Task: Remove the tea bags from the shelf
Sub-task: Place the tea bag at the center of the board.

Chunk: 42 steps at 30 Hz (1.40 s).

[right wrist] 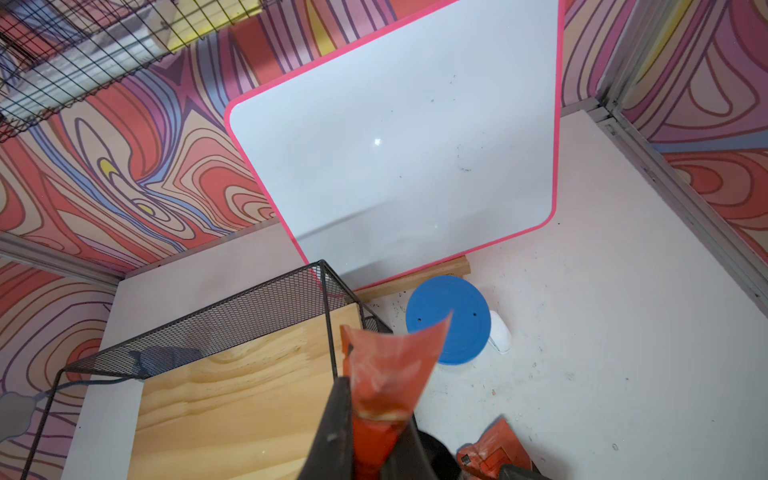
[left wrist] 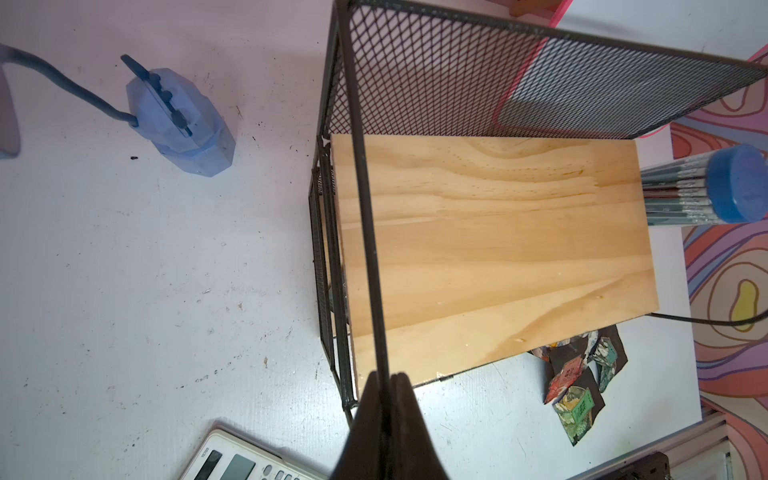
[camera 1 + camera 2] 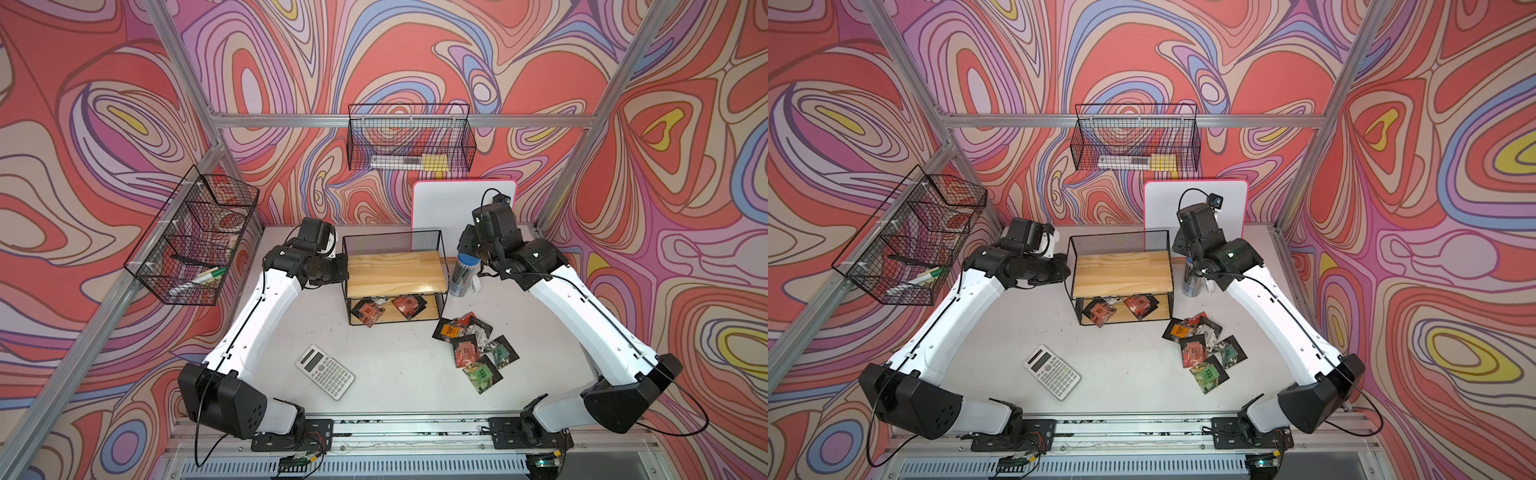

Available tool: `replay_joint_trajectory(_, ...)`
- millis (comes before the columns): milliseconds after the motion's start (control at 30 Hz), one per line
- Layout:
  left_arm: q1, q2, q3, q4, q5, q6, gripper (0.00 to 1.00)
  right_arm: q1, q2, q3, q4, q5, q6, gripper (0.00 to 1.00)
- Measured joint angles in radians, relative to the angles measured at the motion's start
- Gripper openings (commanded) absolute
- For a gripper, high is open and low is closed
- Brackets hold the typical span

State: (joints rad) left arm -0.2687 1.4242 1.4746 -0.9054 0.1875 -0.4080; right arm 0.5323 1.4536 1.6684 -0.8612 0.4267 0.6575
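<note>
Nearest is the calculator [image 3: 325, 372] on the worktop [image 3: 395, 386]. Next, a loose pile of tea bags [image 3: 473, 349] lies on the worktop to my right, off the shelf [image 3: 395, 272]. Two more sachets [image 3: 370, 311] sit on its lower board [image 3: 432, 312]; the top board is bare. My left hand [image 2: 384, 399] is clenched on the shelf's top frame wire at its left end. My right hand [image 1: 374, 419] is pinching a red tea bag [image 1: 390, 365], raised beside the shelf's right end near the blue-lidded tube [image 3: 465, 274]. The whiteboard [image 3: 457, 208] is behind.
</note>
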Motion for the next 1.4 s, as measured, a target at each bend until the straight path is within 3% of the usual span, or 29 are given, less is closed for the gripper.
replay_joint_trajectory(267,0.000,0.001,0.001,0.000,0.000,0.000,0.00,-0.008,-0.092,-0.141,-0.058,-0.018,0.048,0.02)
replay_joint_trajectory(500,0.000,0.002,0.001,0.000,0.000,0.000,0.00,-0.034,-0.162,-0.491,-0.062,-0.171,0.172,0.03)
replay_joint_trajectory(667,0.000,0.002,0.001,0.000,0.000,0.000,0.00,-0.063,-0.164,-0.652,-0.003,-0.277,0.241,0.06)
replay_joint_trajectory(1100,0.000,0.002,0.001,0.000,0.000,0.000,0.00,-0.109,-0.024,-0.752,0.243,-0.373,0.248,0.19)
replay_joint_trajectory(1400,0.000,0.002,0.001,0.000,0.000,0.000,0.00,-0.129,-0.002,-0.810,0.354,-0.418,0.249,0.36)
